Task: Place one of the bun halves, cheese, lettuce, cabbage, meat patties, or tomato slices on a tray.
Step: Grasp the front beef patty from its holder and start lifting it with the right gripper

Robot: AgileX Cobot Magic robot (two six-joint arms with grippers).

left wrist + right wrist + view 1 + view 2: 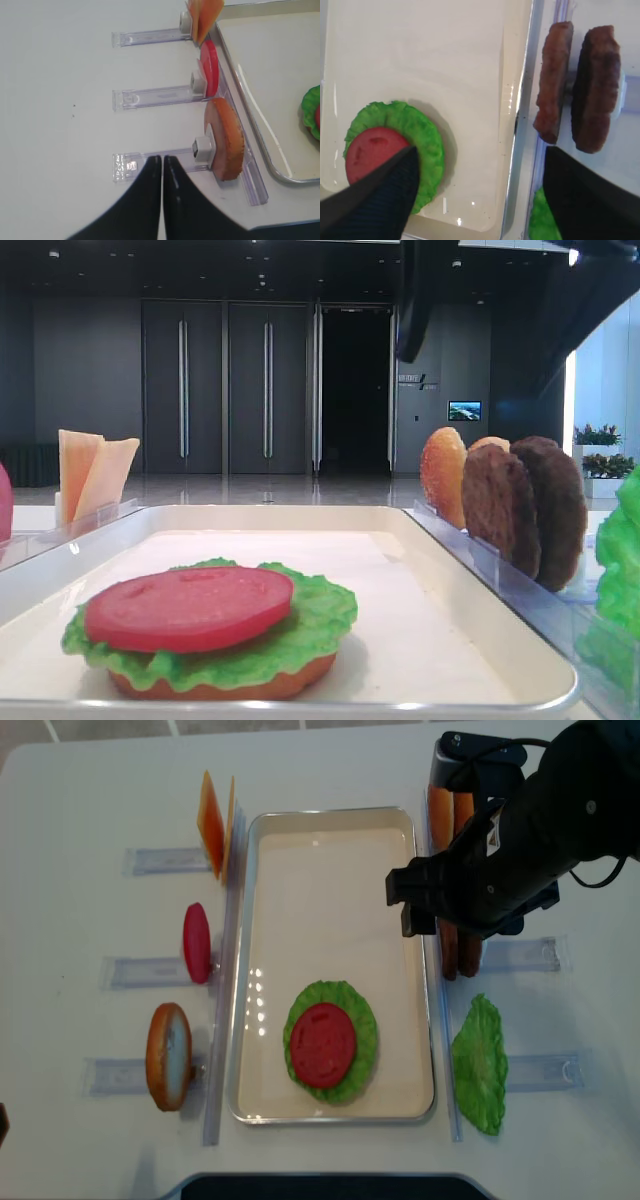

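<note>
A white tray [330,870] holds a stack: an orange bun base, a lettuce leaf [362,1020] and a tomato slice [323,1043] on top. Two dark meat patties [552,82] [597,87] stand on edge in the clear rack right of the tray. My right gripper [480,150] hangs open above the tray's right rim, just short of the patties, holding nothing. The left gripper [162,158] is shut and empty over the table, beside a bun half [227,137] standing in its rack.
The left racks hold cheese slices [215,820], a tomato slice [197,942] and a bun half [168,1055]. On the right are more bun halves [440,805] and a loose lettuce leaf [480,1065]. The right arm [520,830] covers part of the patty rack.
</note>
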